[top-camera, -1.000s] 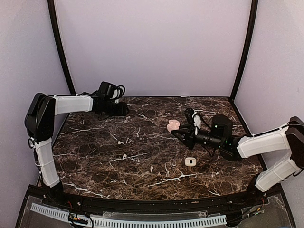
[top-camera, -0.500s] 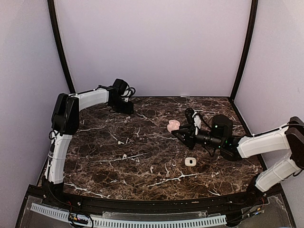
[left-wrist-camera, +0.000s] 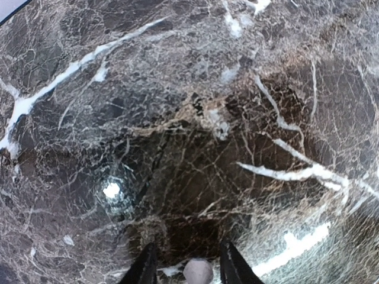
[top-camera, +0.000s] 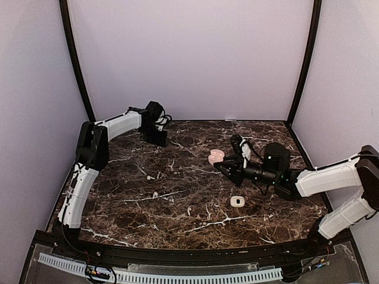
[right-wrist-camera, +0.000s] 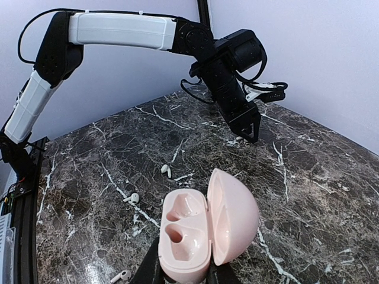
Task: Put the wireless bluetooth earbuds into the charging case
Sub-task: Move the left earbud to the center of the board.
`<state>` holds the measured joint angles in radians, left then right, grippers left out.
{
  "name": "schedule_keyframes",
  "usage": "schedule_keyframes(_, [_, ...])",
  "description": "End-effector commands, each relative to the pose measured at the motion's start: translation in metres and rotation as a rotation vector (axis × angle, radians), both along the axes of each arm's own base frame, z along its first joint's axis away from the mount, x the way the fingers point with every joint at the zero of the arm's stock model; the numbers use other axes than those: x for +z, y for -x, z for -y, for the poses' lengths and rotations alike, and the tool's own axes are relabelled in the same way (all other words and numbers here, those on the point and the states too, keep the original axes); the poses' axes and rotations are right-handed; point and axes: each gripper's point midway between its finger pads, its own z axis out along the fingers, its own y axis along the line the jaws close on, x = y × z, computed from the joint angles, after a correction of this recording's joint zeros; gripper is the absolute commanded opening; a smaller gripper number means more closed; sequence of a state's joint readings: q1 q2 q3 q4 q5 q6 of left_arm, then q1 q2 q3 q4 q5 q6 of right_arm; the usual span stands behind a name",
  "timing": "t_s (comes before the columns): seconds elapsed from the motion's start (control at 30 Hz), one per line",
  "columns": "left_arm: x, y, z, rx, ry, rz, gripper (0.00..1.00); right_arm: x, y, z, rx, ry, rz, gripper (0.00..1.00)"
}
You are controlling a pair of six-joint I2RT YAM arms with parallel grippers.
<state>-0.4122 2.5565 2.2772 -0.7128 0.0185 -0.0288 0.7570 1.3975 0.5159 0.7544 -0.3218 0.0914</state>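
1. Step in hand: pickup of a bud. No insertion has been made; both sockets of the charging case point(right-wrist-camera: 183, 234) are seen empty.
2. The charging case is pinched at its base by the right gripper point(right-wrist-camera: 180, 273), lid point(right-wrist-camera: 234, 216) swung open and sockets turned up toward the wrist camera, held near the table's middle.
3. The left gripper point(left-wrist-camera: 186, 244) is pointed down at the far-left part of the table point(top-camera: 118, 177), jaws partly spread. A small pale rounded thing point(left-wrist-camera: 198, 271) is seen between them at the frame's bottom edge; whether it is a bud, or is gripped, cannot be told.
4. The earbuds point(right-wrist-camera: 131, 198) are scattered loose on the marble between the two arms, well apart from the case. At least three are made out in the right wrist view.
5. Next move, judged: one bud to be clamped firmly, carried across to the case, stem lined up with a socket and pressed in. Fine alignment is needed, since the sockets are shaped to fit.
6. Materials: the case is smooth glossy pink plastic, a rounded clamshell. The buds are tiny white hard plastic with short stems, easily confused with the white veins. The table is dark polished marble, reflective. A second white case point(top-camera: 237, 201) is left flat nearby.
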Motion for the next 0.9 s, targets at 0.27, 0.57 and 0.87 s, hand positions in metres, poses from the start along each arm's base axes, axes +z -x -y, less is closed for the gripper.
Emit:
schedule_keyframes(0.27, [0.001,0.048,-0.033,0.026,-0.098,-0.138,0.15,0.012,0.002,0.001,0.013,-0.042,0.019,0.0])
schedule_keyframes(0.57, [0.02,0.121,-0.055,0.119,-0.056,-0.133,0.16,0.019,0.006,0.003,0.024,-0.06,0.032,0.0])
schedule_keyframes(0.87, [0.011,0.159,-0.068,0.136,-0.098,-0.173,0.27,0.022,0.007,0.004,0.023,-0.061,0.035,0.0])
